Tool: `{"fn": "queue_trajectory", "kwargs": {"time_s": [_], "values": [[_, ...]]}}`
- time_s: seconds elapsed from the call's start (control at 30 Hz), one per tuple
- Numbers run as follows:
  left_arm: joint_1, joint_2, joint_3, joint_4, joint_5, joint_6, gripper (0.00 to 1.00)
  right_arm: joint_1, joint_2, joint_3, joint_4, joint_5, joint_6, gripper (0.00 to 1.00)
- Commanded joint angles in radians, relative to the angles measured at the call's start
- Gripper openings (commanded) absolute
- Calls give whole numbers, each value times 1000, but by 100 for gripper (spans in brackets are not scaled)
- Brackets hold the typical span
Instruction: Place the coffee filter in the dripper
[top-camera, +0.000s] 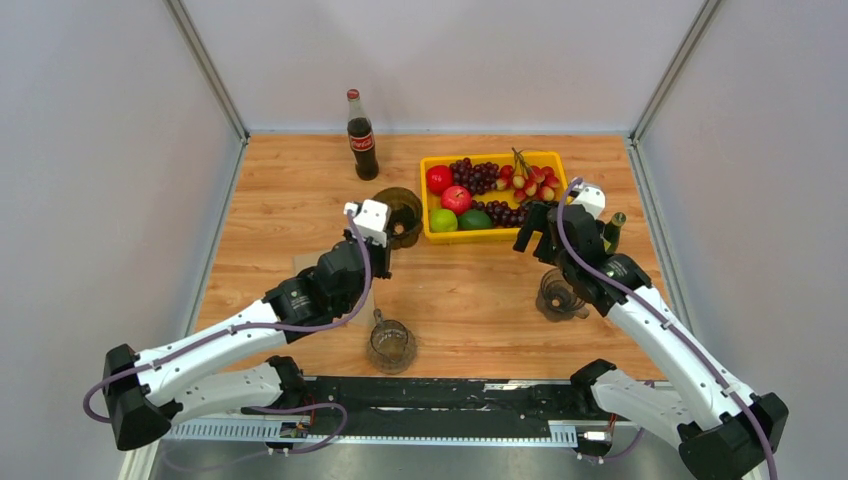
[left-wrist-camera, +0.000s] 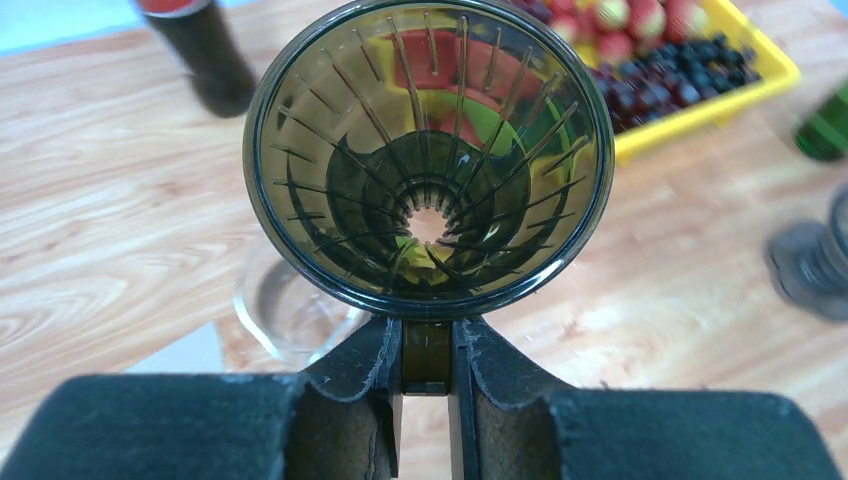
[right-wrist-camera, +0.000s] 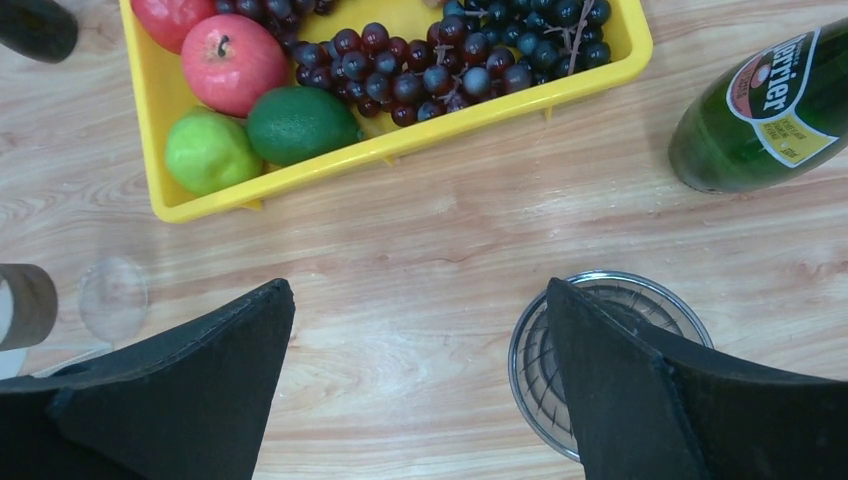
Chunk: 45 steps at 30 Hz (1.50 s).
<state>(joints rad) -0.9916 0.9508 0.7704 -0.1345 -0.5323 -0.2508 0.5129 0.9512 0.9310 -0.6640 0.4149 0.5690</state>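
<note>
Left arm (top-camera: 230, 335): white segments with black joints, purple cable looped alongside. Base at near left, stretched forward and to the right, well above the table.
Left gripper (left-wrist-camera: 428, 345): black padded fingers (left-wrist-camera: 375, 375) drawn close together, clamped on the handle tab of the dripper (left-wrist-camera: 428, 150).
Right arm (top-camera: 660, 325): same build. Base at near right, angled forward and to the left, wrist bent downward.
Right gripper (right-wrist-camera: 415, 295): fingers (right-wrist-camera: 210, 370) spread wide apart, tips pointing down toward the tabletop.
</note>
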Motion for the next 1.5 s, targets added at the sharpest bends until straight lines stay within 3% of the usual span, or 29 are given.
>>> {"fn": "queue_trajectory", "kwargs": {"time_s": [0.0,0.3,0.9,1.47], "values": [[8,-37,61,9,-273,-27,0,1,-9,-48,113,11,-42,100],[185,-42,63,-64,-202,-134,0,2,-24,-91,151,-26,-70,100],[228,41,43,-101,-101,-242,1,1,-32,-128,170,-28,-74,100],[228,57,8,-93,-64,-239,5,2,-32,-134,172,-21,-75,100]]}}
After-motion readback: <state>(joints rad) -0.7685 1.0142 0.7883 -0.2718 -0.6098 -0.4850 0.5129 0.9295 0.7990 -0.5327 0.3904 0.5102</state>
